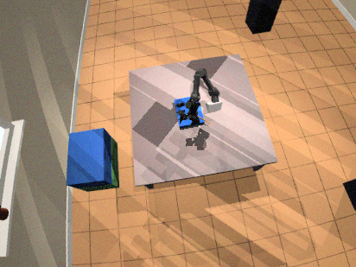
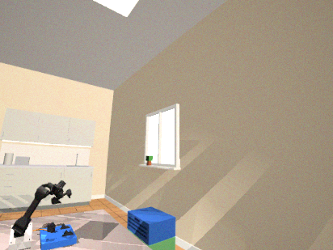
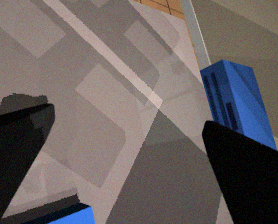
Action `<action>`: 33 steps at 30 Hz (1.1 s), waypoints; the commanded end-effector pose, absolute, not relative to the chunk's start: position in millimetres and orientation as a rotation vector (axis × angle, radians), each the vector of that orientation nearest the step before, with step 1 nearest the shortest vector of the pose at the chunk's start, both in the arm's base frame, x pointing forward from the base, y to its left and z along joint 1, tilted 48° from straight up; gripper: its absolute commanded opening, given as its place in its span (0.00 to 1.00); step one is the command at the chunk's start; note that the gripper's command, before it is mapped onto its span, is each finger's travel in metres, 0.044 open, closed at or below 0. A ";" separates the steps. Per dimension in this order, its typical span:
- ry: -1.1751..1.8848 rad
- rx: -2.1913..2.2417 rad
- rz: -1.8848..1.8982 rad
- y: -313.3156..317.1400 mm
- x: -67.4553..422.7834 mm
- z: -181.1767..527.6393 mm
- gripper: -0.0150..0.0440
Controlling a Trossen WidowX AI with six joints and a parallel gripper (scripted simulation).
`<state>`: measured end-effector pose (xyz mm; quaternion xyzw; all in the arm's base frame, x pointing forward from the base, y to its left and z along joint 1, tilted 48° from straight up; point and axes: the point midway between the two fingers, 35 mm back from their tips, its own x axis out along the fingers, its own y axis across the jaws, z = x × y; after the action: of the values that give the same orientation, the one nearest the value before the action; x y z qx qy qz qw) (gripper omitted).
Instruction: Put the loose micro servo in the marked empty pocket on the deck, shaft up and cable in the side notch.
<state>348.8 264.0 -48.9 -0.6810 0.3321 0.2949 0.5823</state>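
A blue robot deck lies near the middle of the grey table, with small dark parts standing on it. Its corner shows at the bottom left of the wrist view. A thin orange cable lies by the deck's edge. The views are too coarse to pick out the loose micro servo or the marked pocket. My gripper is open and empty. It hangs well above the deck, and only bare table top shows between the fingers.
The arm's white base block stands just beside the deck. A blue box on a green base stands on the floor off the table's edge. A dark cabinet stands farther off.
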 end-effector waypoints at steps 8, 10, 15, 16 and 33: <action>1.057 -1.816 0.843 203.7 309.5 -53.1 1.00; 1.110 -1.851 0.876 192.9 301.7 -51.8 1.00; 1.245 -1.932 0.965 166.6 281.9 -45.6 1.00; 1.273 -1.947 0.984 161.4 277.9 -43.8 1.00; 1.706 -2.108 1.324 90.9 220.2 2.7 1.00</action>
<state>227.6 100.9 -7.4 -0.7063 0.5549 0.4282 0.0995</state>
